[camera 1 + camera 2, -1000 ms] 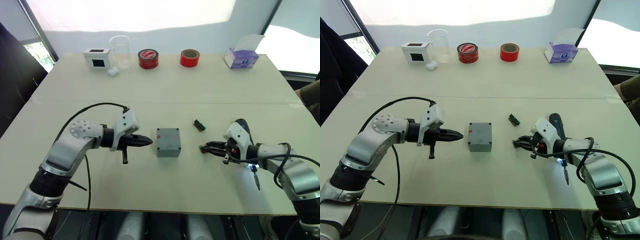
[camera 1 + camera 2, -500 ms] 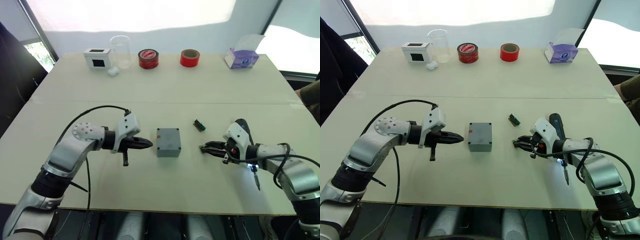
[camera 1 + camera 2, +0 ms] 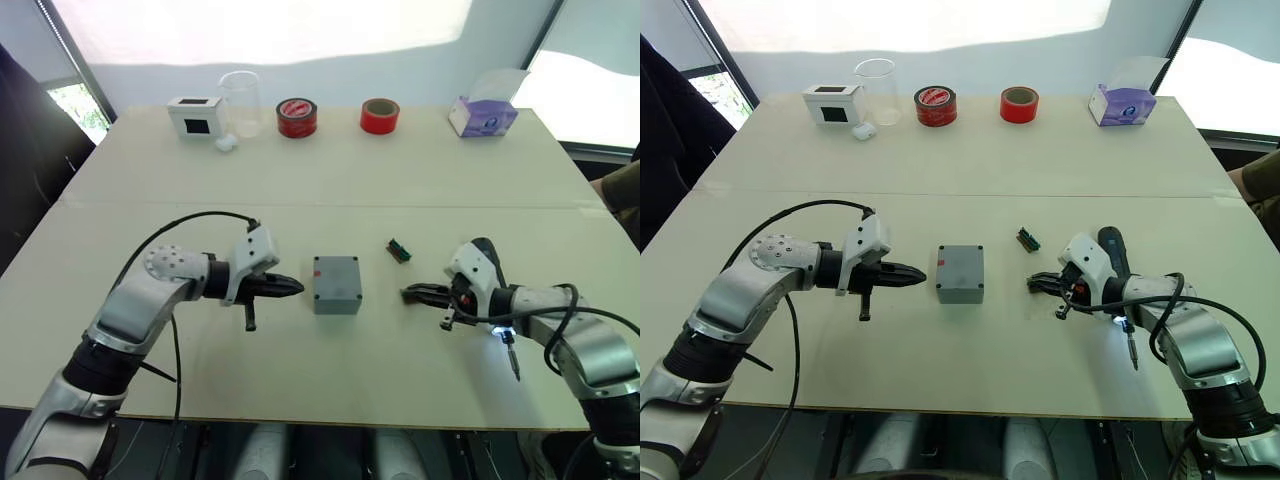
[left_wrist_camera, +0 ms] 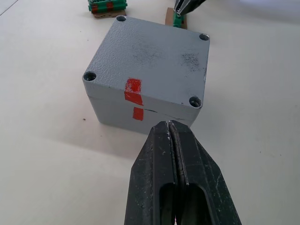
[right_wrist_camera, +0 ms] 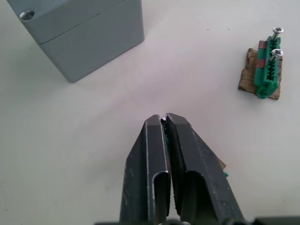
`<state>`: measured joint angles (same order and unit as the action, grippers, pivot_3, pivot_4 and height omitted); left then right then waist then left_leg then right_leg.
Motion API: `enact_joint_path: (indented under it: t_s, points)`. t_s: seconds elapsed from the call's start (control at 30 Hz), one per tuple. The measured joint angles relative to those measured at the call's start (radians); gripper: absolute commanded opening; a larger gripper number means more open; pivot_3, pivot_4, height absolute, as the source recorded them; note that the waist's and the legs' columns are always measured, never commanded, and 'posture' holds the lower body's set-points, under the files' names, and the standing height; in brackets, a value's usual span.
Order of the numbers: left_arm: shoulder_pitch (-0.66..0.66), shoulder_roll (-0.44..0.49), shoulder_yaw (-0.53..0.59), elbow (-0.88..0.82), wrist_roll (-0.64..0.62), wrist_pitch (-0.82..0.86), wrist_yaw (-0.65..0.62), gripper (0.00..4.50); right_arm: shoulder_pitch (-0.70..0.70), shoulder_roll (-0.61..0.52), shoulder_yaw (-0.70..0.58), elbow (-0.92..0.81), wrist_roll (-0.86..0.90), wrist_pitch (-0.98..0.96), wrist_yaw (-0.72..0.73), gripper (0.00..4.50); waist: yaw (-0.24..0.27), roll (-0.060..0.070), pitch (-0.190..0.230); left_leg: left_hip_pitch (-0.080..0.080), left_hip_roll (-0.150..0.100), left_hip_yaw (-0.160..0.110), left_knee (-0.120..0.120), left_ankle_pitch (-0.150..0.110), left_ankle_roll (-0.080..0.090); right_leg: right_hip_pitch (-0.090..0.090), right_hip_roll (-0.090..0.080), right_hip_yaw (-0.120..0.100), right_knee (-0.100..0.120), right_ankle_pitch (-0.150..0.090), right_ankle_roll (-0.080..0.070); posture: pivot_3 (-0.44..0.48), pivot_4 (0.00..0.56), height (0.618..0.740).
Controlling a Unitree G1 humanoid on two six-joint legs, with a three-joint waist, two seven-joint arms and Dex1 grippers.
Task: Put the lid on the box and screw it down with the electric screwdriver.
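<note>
Nearest the bench (image 3: 330, 390) edge, the electric screwdriver (image 3: 1109, 240) lies untouched beside the right forearm, its tip light glowing on the surface. Just beyond, the right hand (image 3: 408, 292) has drawn its black fingers together; half a second ago they were spread. Whether anything tiny is pinched between them cannot be made out. It points toward the box (image 3: 336, 285) from well apart, with the green screw holder (image 3: 399, 250) near it and two screws standing in the holder.

At centre, the lid (image 4: 150, 56) already sits square on the box, red marks lined up across the seam and all four corner holes apparently empty. The lid step looks done, the screwing not begun.

The left hand (image 3: 298, 288), fingers pressed shut on nothing, has held its place, tips aimed at the box's red-marked side, just beside it without touching.

Along the far edge stand a white box (image 3: 194, 116), a clear beaker (image 3: 240, 102), two tape rolls (image 3: 296, 117) and a tissue box (image 3: 482, 115).
</note>
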<state>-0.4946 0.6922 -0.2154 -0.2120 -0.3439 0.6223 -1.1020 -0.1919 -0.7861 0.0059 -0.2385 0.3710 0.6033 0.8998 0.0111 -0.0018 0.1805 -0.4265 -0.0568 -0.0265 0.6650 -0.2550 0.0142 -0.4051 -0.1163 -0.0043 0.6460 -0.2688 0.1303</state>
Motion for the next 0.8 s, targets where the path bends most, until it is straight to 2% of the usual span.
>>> enact_joint_path:
  t_s: [0.4, 0.8]
  points:
    - [0.002, 0.0, 0.0, 0.0, 0.0, 0.0, 0.002, 0.0, -0.009, 0.0, -0.018, -0.003, 0.022, 0.032, -0.006, 0.06, 0.0, 0.0, 0.0, 0.0, 0.0, 0.0, 0.0, 0.0, 0.0, 0.0, 0.0, 0.0, 0.0, 0.0, 0.0, 0.0, 0.15, 0.74]
    - [0.002, 0.008, 0.006, 0.013, -0.009, 0.0, -0.005, 0.0, -0.116, 0.017, -0.058, -0.071, 0.105, 0.133, -0.039, 0.06, -0.001, 0.0, 0.0, 0.0, 0.0, 0.0, 0.0, 0.0, 0.0, 0.0, 0.0, 0.0, 0.0, 0.0, 0.0, 0.0, 0.15, 0.74]
